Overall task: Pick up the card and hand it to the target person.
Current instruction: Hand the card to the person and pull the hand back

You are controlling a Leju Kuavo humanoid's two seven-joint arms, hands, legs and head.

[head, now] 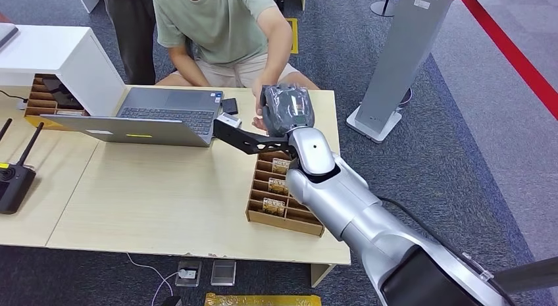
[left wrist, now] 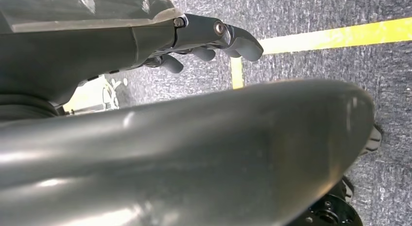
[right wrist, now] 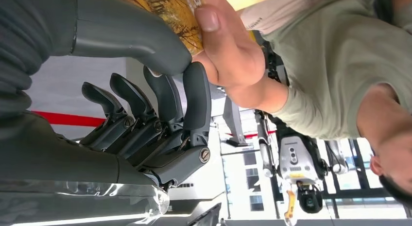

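Observation:
My right hand (head: 286, 108) reaches across the table toward the seated person in a green shirt (head: 220, 23). In the right wrist view the card (right wrist: 172, 9), gold-patterned, sits beside my right hand's (right wrist: 145, 114) thick thumb. The person's hand (right wrist: 228, 51) has its thumb on the same card; that hand (head: 258, 120) sits right beside my hand in the head view. My left hand (left wrist: 209, 41) hangs over the carpet with its fingers loosely apart and nothing in them.
A cardboard divider box (head: 299, 217) holding more cards stands on the table under my right arm. An open laptop (head: 158, 115), a black remote (head: 13, 181) and a white box (head: 59, 56) lie to the left. A grey kiosk stand (head: 395, 62) rises at right.

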